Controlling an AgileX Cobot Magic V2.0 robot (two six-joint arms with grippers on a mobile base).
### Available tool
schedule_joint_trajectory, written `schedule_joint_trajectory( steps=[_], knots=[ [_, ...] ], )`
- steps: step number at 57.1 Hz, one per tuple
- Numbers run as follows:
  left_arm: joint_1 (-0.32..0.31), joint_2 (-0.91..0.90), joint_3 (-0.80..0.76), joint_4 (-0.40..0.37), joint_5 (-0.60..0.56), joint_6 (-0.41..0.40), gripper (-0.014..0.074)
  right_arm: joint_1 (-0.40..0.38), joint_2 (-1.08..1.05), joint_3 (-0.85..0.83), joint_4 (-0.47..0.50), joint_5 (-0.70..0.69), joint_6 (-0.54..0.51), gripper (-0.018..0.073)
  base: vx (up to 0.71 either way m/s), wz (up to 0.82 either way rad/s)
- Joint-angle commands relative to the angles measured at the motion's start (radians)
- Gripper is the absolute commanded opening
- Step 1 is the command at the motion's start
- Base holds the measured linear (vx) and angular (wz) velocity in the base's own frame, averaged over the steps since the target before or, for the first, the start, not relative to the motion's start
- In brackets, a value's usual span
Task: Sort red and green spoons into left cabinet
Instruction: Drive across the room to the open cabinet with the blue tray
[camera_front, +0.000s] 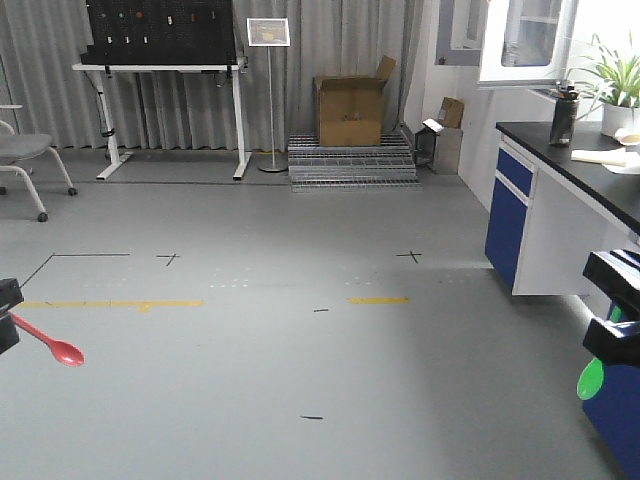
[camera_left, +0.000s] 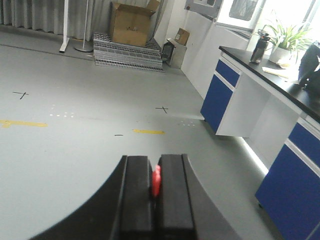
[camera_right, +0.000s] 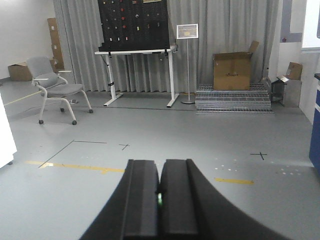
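Observation:
My left gripper (camera_front: 6, 315) is at the left edge of the front view, shut on the red spoon (camera_front: 52, 343), whose bowl points down and right over the floor. In the left wrist view the red spoon (camera_left: 156, 181) shows as a sliver pinched between the jaws. My right gripper (camera_front: 612, 310) is at the right edge, shut on the green spoon (camera_front: 591, 378), whose bowl hangs below it. In the right wrist view only a green glint (camera_right: 159, 199) shows between the closed jaws. The left cabinet is out of view.
A blue-and-white counter (camera_front: 560, 215) with a black top, a bottle and a plant stands at the right. A white table with a black pegboard (camera_front: 165, 65), a sign stand, a cardboard box (camera_front: 350, 110) on metal grids and a chair (camera_front: 25, 155) stand at the back. Yellow tape marks the grey floor.

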Motion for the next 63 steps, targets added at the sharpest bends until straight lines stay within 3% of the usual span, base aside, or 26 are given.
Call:
schedule_joint_trajectory(
  steps=[1, 63],
  knots=[
    [-0.004, -0.013, -0.029, -0.070, 0.021, 0.000, 0.0000, -0.002, -0.013, -0.030, 0.009, -0.045, 0.002, -0.0009, 0.64, 0.09],
    [-0.004, -0.013, -0.029, -0.070, 0.020, 0.000, 0.0000, -0.002, -0.013, -0.030, 0.009, -0.045, 0.002, -0.0009, 0.69, 0.05]
  ],
)
